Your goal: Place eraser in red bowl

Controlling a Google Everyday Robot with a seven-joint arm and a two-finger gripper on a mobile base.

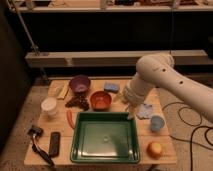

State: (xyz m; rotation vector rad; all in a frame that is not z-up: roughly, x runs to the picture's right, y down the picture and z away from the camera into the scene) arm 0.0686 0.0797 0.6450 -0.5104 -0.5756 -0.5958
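- One arm [167,80] reaches in from the right of the frame over a wooden table [52,122]. Its gripper [131,111] hangs pointing down just above the upper right corner of the green tray [95,145].
- Fingers stand wide apart, with nothing seen between them.
- Eraser [54,143], a flat black block, lies on the table at lower left of the frame. It is just left of the tray and just right of a black long-handled tool [37,141], and nothing is touching it.
- Key relation: the eraser lies well apart from the gripper, down and to the left, with the whole width of the tray between them. Its long axis runs nearly top to bottom in the frame, leaning slightly. The fingers would likely do best closing across its narrow width, one on the left side and one on the right.
- Red bowl [100,100] sits just above the tray's upper edge near centre frame. That puts it just left of the gripper and up and right of the eraser. It looks empty.
- Purple bowl [80,83] stands up and left of the red one, and a blue sponge [111,87] lies just to its upper right.
- Judged from this layout, the task is at its start, with the reach, the grasp and the carry to the bowl all yet to come.
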